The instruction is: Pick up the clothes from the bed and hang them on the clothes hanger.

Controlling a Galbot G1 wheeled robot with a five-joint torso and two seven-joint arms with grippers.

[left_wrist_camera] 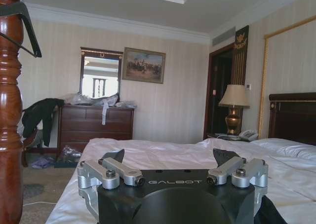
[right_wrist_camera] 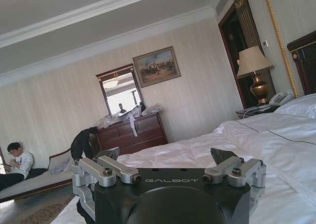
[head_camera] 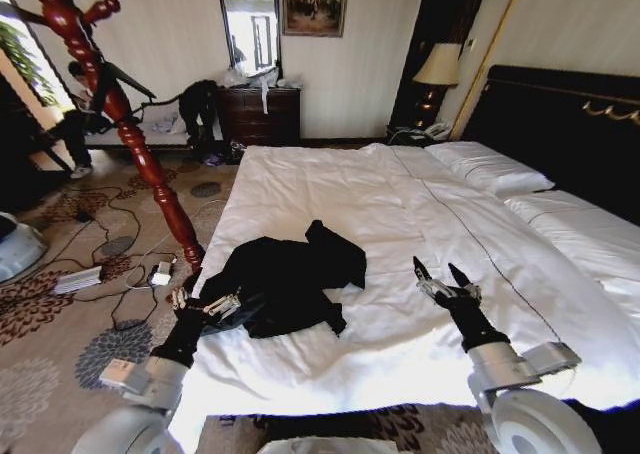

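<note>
My clothes [head_camera: 285, 279] are showing plain black against the bed [head_camera: 400, 204], which is lying in smooth white linen under a black headboard with gold trim. The clothes hanger [head_camera: 120, 114] is showing black. My left gripper [head_camera: 205, 307] and right gripper [head_camera: 441, 277] are showing black bodies with silver-grey links. The carpet [head_camera: 60, 314] is running tan with dark floral medallions.

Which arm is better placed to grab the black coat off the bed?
Left. The left end effector sits, fingers open, at the edge of the crumpled black fabric coat, near the red-brown wooden coat stand. The right end effector hovers open over bare white sheet, well clear of it.
</note>
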